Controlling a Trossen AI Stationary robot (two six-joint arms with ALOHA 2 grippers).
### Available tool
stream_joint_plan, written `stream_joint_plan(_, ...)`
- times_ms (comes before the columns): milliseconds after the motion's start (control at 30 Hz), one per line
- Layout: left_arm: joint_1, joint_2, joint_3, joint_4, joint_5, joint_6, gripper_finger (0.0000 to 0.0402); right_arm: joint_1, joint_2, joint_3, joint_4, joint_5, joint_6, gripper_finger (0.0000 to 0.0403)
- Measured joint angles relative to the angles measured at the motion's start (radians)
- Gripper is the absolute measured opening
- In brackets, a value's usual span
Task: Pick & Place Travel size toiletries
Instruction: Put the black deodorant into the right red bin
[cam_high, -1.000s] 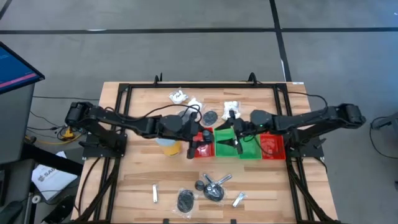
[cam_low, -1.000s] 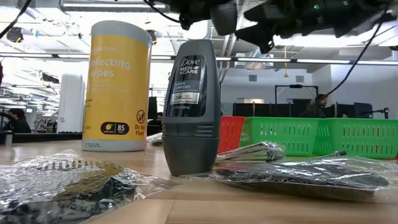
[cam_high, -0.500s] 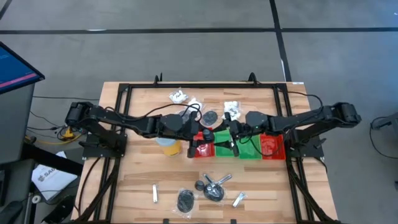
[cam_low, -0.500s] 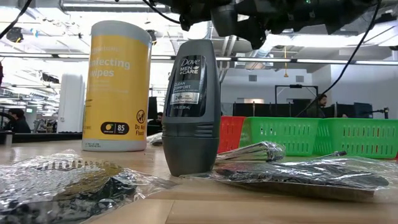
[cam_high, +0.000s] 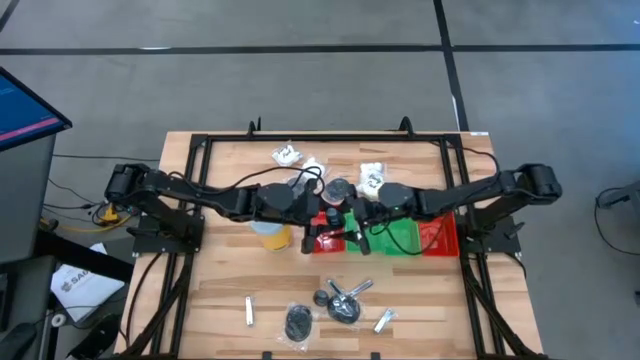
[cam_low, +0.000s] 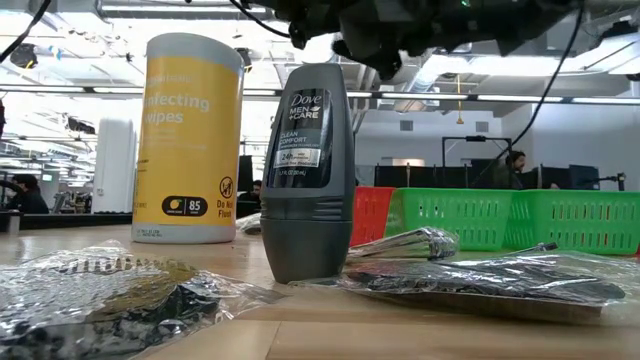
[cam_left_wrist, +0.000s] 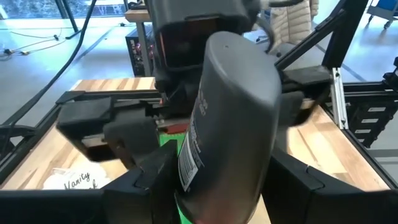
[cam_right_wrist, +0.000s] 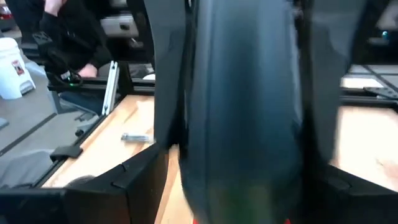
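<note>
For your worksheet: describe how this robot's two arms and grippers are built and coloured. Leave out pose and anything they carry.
Both arms are dark, nearly black, made of slim jointed links with rounded housings at the joints, seen from above. The left gripper and right gripper each end in two dark, flat, angular fingers. A thin black cable loops over the left arm's wrist. I can read no markings on them.

Dark bottle (cam_right_wrist: 245, 112) blurred, probably deodorant; label unreadable.

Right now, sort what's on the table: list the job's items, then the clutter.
Job: deodorant in left gripper; standing deodorant; white packets; dark discs; silvery tubes; red bin and green bin, likely drop spots.
Clutter: yellow wipes canister.
</note>
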Motion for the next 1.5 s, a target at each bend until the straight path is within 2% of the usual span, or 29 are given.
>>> stream_joint_plan(333, 0.0, 0.0, -0.001, -0.005, 0.0, 0.001, 0.0177, 0.0, 0.062, 0.068, -0.046, 0.0, -0.024, 0.0251)
stream_joint_plan(433, 0.0, 0.0, -0.001, -0.004, 0.0, 0.0, 0.0177, 0.001, 0.057, 0.068, -0.072, 0.0, -0.024, 0.0221)
stream_joint_plan(533, 0.0, 0.0, -0.001, -0.003, 0.001, 0.006, 0.018, 0.005, 0.053, 0.068, -0.081, -0.001, -0.033, 0.017)
stream_joint_plan(567, 0.0, 0.0, -0.001, -0.004, 0.001, 0.007, 0.018, 0.007, 0.053, 0.068, -0.084, -0.002, -0.037, 0.0166)
stream_joint_plan(1033, 0.0, 0.0, -0.001, -0.006, -0.001, 0.001, 0.0177, 0.014, 0.053, 0.068, -0.09, -0.019, -0.08, 0.0167)
stream_joint_plan(1500, -0.001, 0.0, -0.001, -0.008, 0.009, 0.031, 0.0201, 0.016, 0.053, 0.068, -0.094, -0.029, -0.094, 0.0167)
